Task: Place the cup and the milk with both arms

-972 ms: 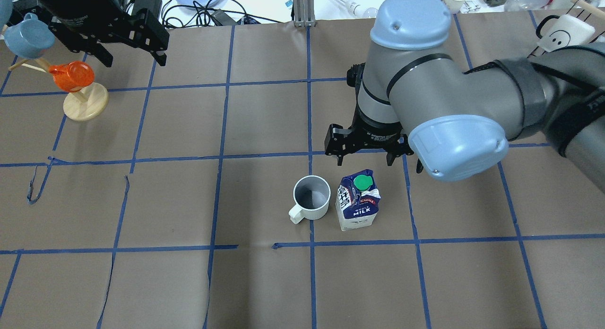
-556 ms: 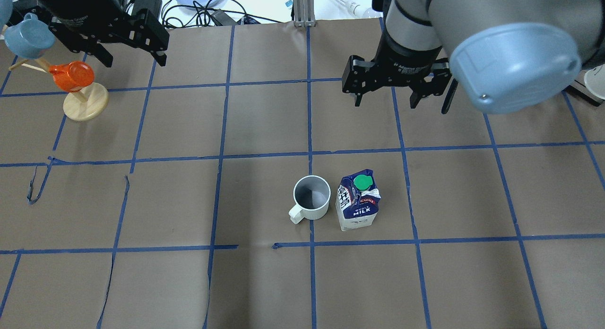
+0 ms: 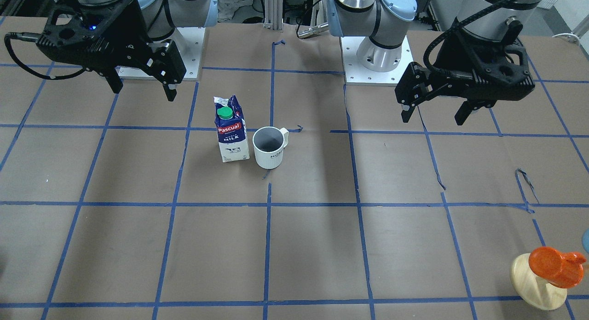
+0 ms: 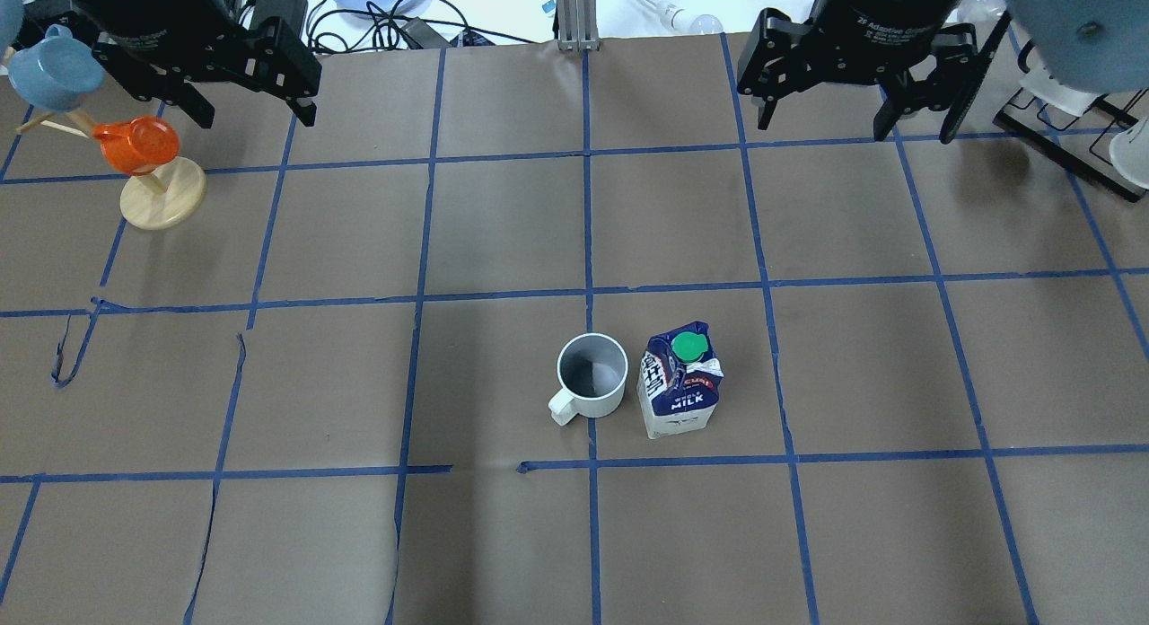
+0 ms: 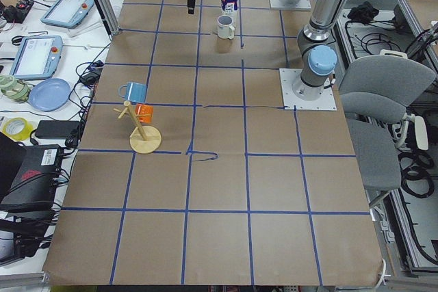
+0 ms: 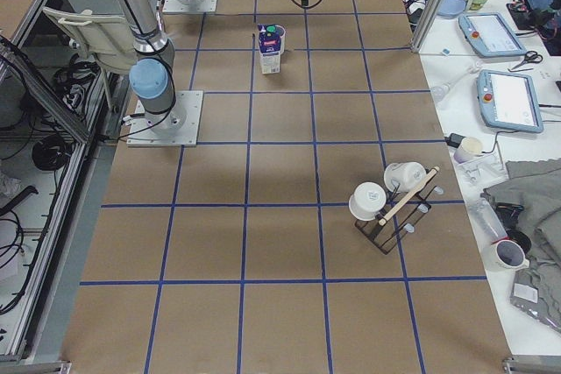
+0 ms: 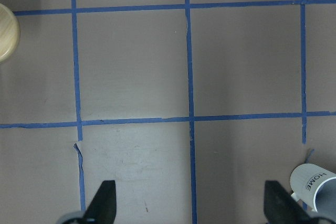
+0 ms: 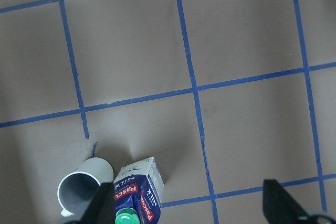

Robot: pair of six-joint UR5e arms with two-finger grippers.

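Front view: milk and cup stand upright on table, about mid-length and nearer the robot's edge than the operators' edge. Cup sits just beside milk on its robot-left side, handle turned diagonally toward the robot's left and the robot's edge. Left gripper and right gripper are aloft, each spread wide and holding nothing. Orange cup on stand is near the operators' edge, toward the table's robot-left end.

Overhead: narrow gap between cup and milk. Both grippers are well apart from them.

Left side view: cup nearer the camera, milk behind it.

Right side view: milk in front, cup mostly hidden.

Left wrist: fingers spread over bare paper. Cup shows at the frame's lower right corner.

Right wrist: fingers spread, empty. Cup and milk show at the lower left.
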